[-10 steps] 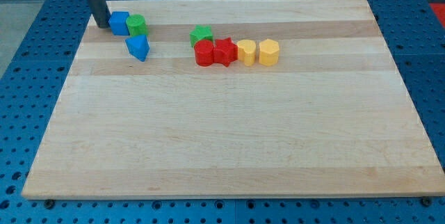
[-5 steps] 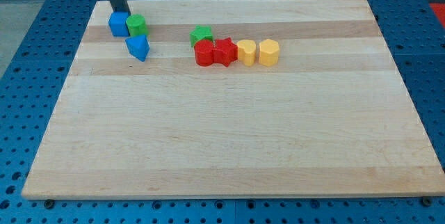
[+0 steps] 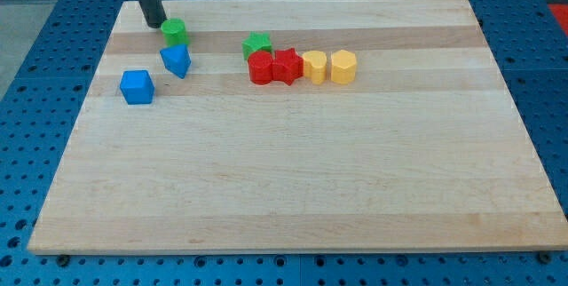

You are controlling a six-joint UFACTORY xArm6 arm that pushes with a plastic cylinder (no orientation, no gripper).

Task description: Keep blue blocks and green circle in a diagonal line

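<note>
Blue cube (image 3: pixel 137 87) just slid down-left from beside green circle (image 3: pixel 175 30); now green circle, blue wedge-ish block (image 3: pixel 177 59) & cube run diagonally. Line looks about done. My tip (image 3: pixel 155 23) just left of circle. No gripper on rig.

A lab bench: a wooden board (image 3: pixel 293 179) sits on a blue perforated mounting table (image 3: pixel 27 91).
</note>
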